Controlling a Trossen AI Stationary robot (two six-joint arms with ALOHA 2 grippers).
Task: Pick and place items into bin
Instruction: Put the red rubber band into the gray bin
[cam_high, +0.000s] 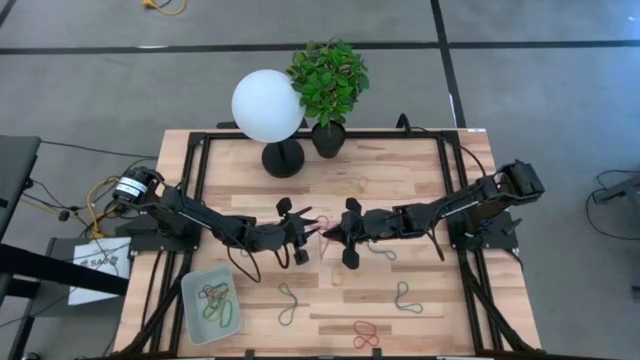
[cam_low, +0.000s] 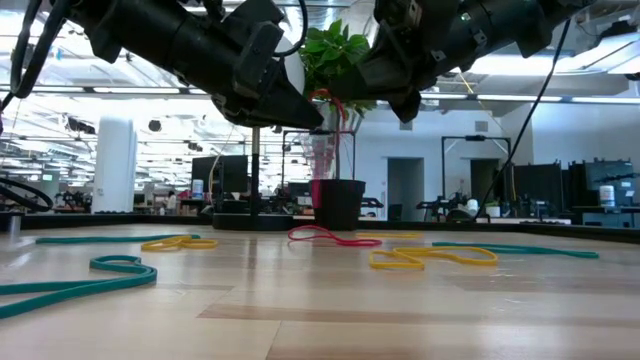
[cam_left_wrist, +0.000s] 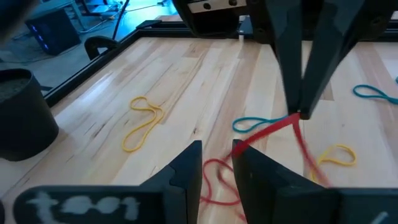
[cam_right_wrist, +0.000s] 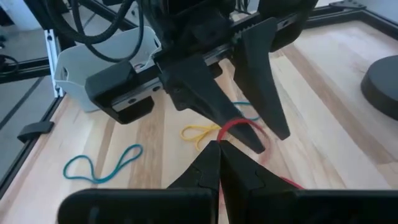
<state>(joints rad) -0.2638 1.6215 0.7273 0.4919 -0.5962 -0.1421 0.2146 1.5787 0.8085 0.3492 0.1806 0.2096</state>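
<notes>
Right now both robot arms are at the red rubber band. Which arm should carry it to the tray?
Probably the left. The left gripper and the right gripper meet at the red band, but the tray sits on the left arm's side, so its trip looks shorter.

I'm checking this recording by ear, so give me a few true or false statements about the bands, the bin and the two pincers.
1. The right pincer is shut on the red band. True.
2. The bin holds no bands. False: several loops lie in it.
3. The two pincers meet over the table's middle. True; the left pincer faces the right one.
4. The red band lies flat on the wood. False: one end is lifted.
</notes>
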